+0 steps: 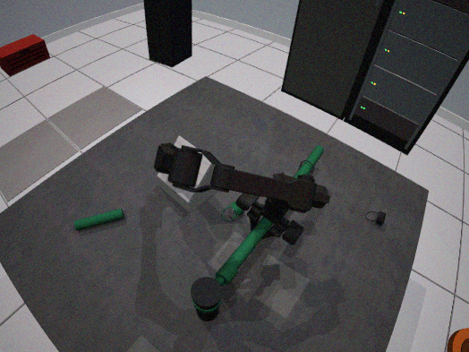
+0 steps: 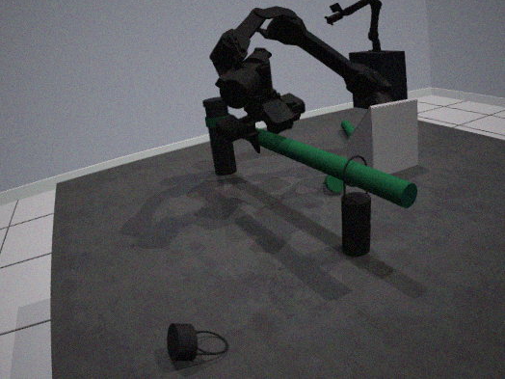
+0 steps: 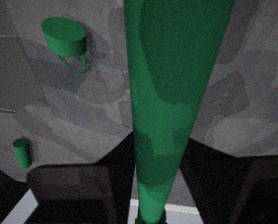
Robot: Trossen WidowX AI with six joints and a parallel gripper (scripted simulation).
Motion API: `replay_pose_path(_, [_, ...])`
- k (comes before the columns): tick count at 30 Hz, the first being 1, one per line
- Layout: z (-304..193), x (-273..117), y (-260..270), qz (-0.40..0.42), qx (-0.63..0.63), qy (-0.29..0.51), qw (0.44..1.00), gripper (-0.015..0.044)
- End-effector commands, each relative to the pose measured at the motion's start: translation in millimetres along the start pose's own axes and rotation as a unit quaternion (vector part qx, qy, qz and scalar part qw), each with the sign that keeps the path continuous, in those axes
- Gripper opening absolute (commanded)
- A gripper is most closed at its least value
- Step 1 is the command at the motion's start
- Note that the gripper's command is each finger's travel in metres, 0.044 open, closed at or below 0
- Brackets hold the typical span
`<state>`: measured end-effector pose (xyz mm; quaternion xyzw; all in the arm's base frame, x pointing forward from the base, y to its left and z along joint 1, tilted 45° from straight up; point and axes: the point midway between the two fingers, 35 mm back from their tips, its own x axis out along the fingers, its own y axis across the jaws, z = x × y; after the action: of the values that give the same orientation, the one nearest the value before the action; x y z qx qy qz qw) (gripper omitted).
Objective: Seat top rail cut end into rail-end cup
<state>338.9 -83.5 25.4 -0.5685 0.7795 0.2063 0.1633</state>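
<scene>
The green top rail (image 1: 242, 254) (image 2: 313, 156) (image 3: 175, 60) runs through the loop (image 2: 356, 157) of the cap on the short black post (image 2: 356, 227). Its far end is at the big black post (image 1: 207, 289) (image 2: 224, 154). A green band (image 1: 207, 311) (image 2: 217, 121) sits high on that post, just below its cap. The rail-end cup (image 1: 226, 276) is beside the post top, at the rail's end; how deep the rail sits in it cannot be told. My gripper (image 1: 267, 227) (image 2: 255, 139) (image 3: 152, 134) is shut on the rail, between the two posts.
A green cap with a wire loop (image 1: 234, 210) (image 2: 333, 184) (image 3: 65, 36) and a short green rod (image 1: 98, 218) (image 2: 347, 128) (image 3: 22, 154) lie on the mat. A loose black loop cap (image 1: 380, 218) (image 2: 182, 341) lies farther off. A white block (image 2: 395, 135) stands by the arm's base.
</scene>
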Motion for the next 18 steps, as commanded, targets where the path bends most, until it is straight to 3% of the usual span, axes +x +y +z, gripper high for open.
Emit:
replay_pose_path(1, [-7.9, -4.1, -1.4, -0.004, 0.0, 0.004, 1.0, 0.0])
replay_pose_path(18, [-13.3, -8.6, -4.9, -0.004, 0.0, 0.004, 1.0, 0.0])
